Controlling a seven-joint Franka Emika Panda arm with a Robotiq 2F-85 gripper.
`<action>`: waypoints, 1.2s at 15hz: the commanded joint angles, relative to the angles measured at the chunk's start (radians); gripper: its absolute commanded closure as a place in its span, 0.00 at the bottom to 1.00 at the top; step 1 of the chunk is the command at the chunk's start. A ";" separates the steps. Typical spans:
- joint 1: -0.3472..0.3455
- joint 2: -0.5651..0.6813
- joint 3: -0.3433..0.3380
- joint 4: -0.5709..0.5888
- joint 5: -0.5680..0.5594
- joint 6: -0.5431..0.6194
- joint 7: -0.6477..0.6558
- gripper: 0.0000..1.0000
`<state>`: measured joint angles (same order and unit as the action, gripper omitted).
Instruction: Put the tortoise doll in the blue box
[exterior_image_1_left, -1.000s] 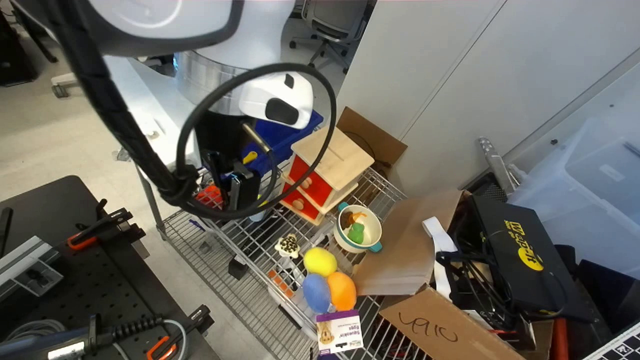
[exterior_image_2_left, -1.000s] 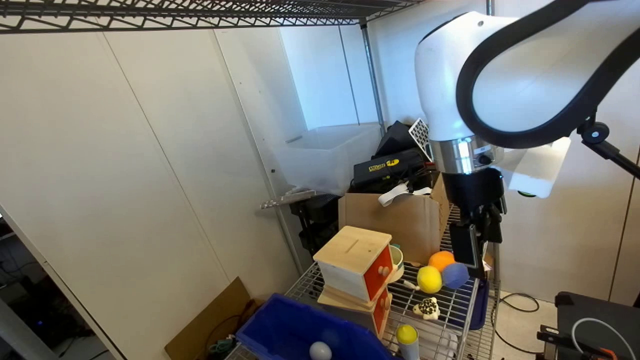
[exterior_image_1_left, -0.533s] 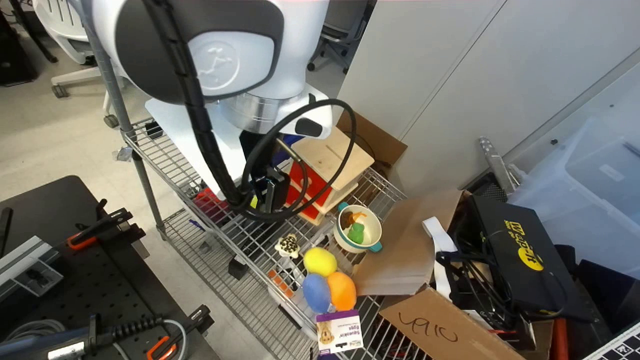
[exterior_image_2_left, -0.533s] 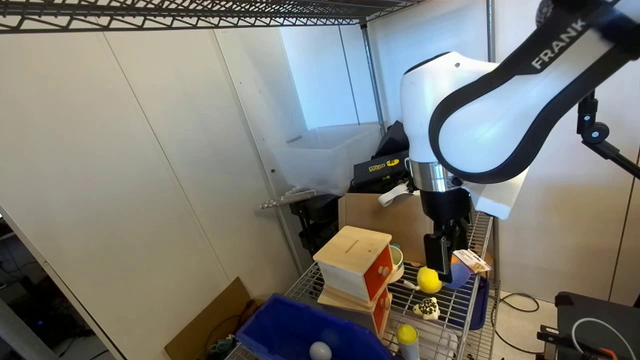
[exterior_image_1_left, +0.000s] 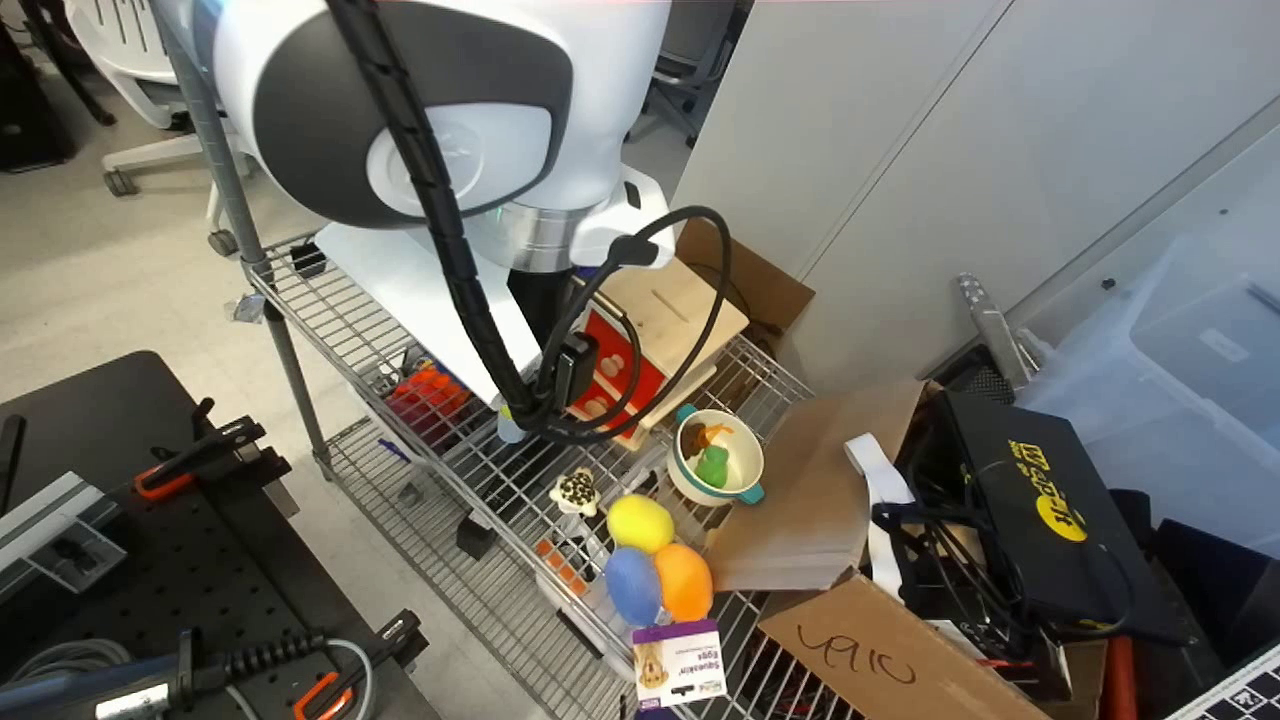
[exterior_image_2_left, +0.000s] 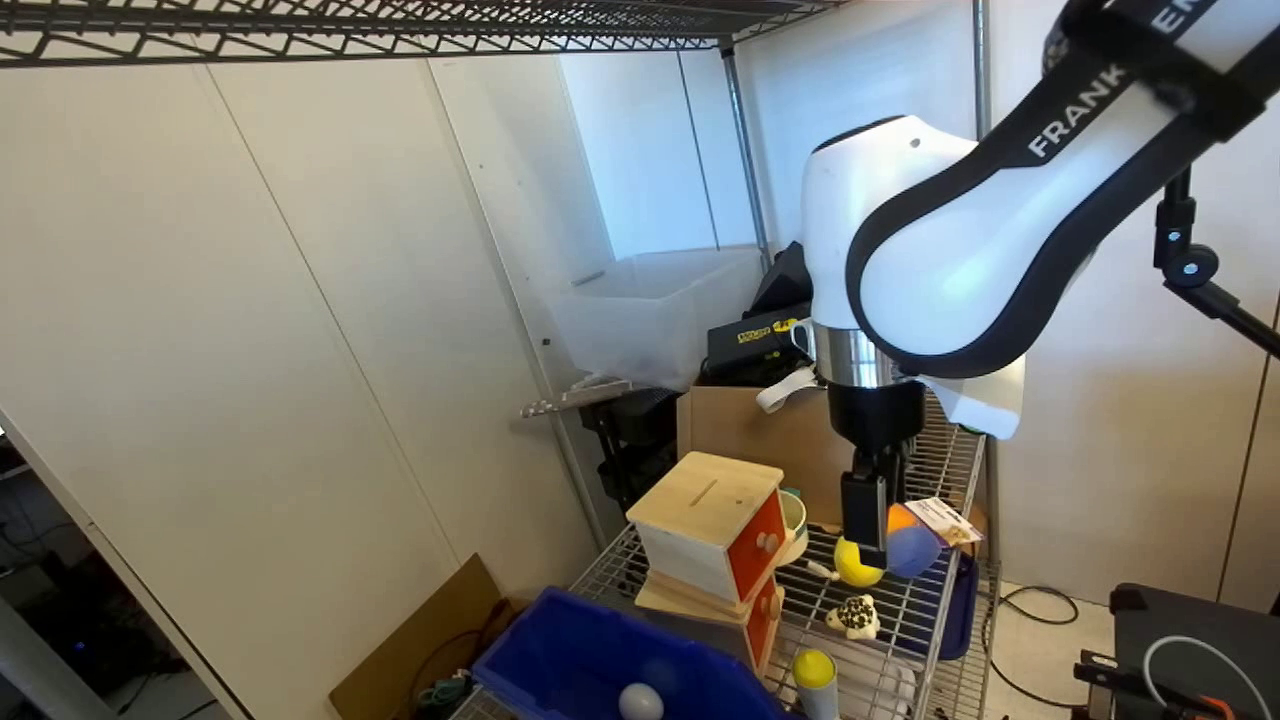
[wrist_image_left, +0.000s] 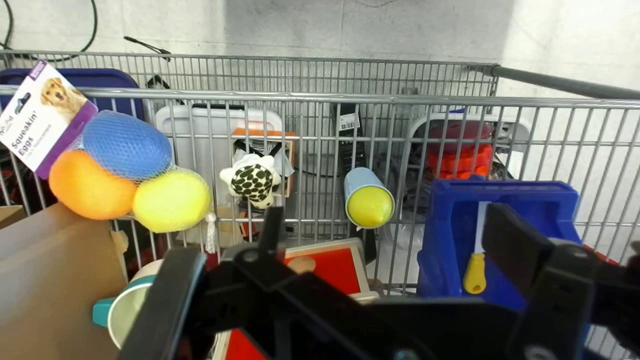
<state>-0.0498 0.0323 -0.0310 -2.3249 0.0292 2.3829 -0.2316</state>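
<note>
The tortoise doll, cream with a dark-spotted shell, lies on the wire shelf in both exterior views (exterior_image_1_left: 576, 491) (exterior_image_2_left: 855, 617) and in the wrist view (wrist_image_left: 252, 182). The blue box stands beyond the toy house; its near wall shows in an exterior view (exterior_image_2_left: 715, 668) and its side in the wrist view (wrist_image_left: 436, 245). A white ball lies in it, and a yellow-handled tool shows in it. In the other camera's angle it is mostly hidden behind the arm. My gripper (exterior_image_2_left: 872, 555) (wrist_image_left: 350, 232) is open and empty, above the shelf near the toy house, higher than the doll.
The toy house (exterior_image_2_left: 705, 500) with red drawers stands between doll and box. A yellow-topped can (wrist_image_left: 370, 200), netted squeaky eggs (exterior_image_1_left: 640, 525) and a teal-handled pot (exterior_image_1_left: 715, 455) stand near the doll. A cardboard box (exterior_image_1_left: 800, 500) lies beyond. A cable loops around the gripper.
The arm and gripper have moved down and over the shelf, toward the toy house and the doll's area, slowing in the last half second. The doll and box have not moved.
</note>
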 joint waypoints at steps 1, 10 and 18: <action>0.002 0.000 -0.002 0.001 0.000 -0.003 -0.001 0.00; -0.014 0.074 -0.022 0.017 0.010 0.037 0.067 0.00; -0.037 0.242 -0.022 0.084 0.020 0.036 0.072 0.00</action>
<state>-0.0809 0.2188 -0.0545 -2.2889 0.0472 2.4135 -0.1696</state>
